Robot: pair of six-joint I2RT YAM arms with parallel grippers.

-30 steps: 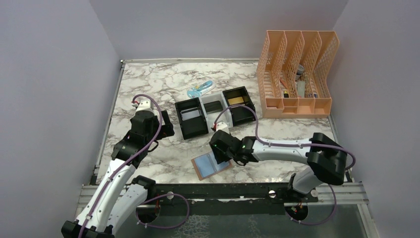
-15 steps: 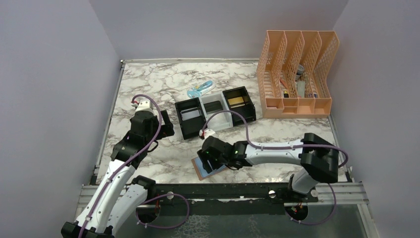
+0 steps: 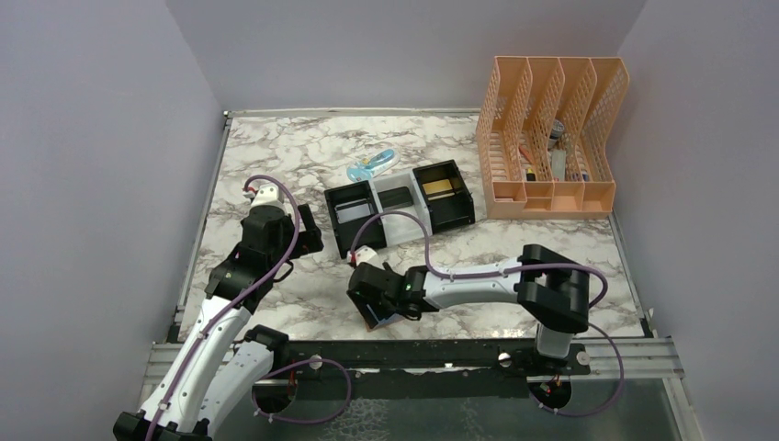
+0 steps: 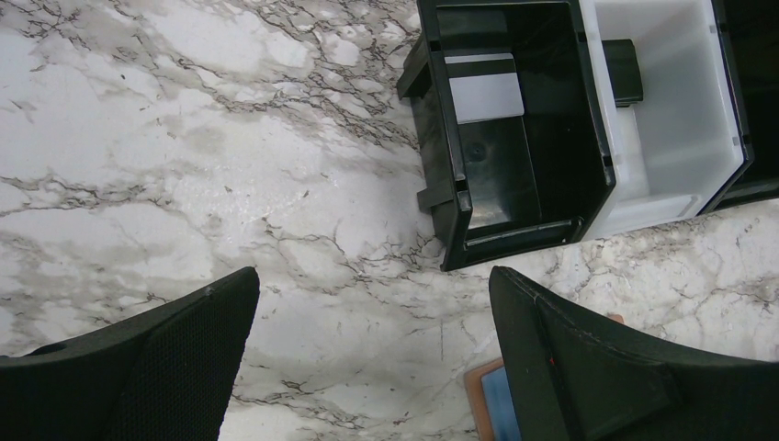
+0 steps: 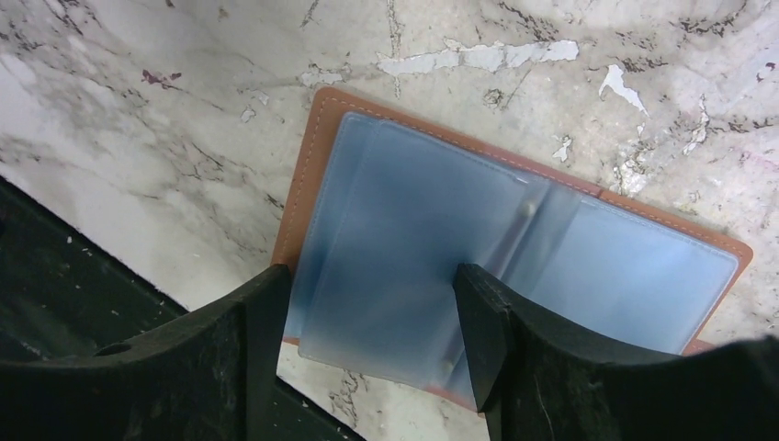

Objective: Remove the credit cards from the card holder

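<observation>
Looking down from above, the left gripper (image 3: 308, 230) sits left of a three-compartment tray (image 3: 334, 219) holding the credit cards (image 3: 441, 186). The right gripper (image 3: 372, 303) hovers low near the table's (image 3: 276, 156) front edge.

Left wrist: jaws spread wide above the marble.

Right wrist: jaws apart, holding nothing, straddling a pale blue pocket of the card holder (image 5: 634, 266), which lies open and flat.

Tan and pale blue card holder (image 5: 432, 230), grey-veined white marble table (image 4: 184, 138), peach rack (image 3: 551, 129), black-and-white tray (image 4: 684, 129)

card holder (image 4: 487, 405) cut off, rack contents (image 3: 555, 152) indistinct
</observation>
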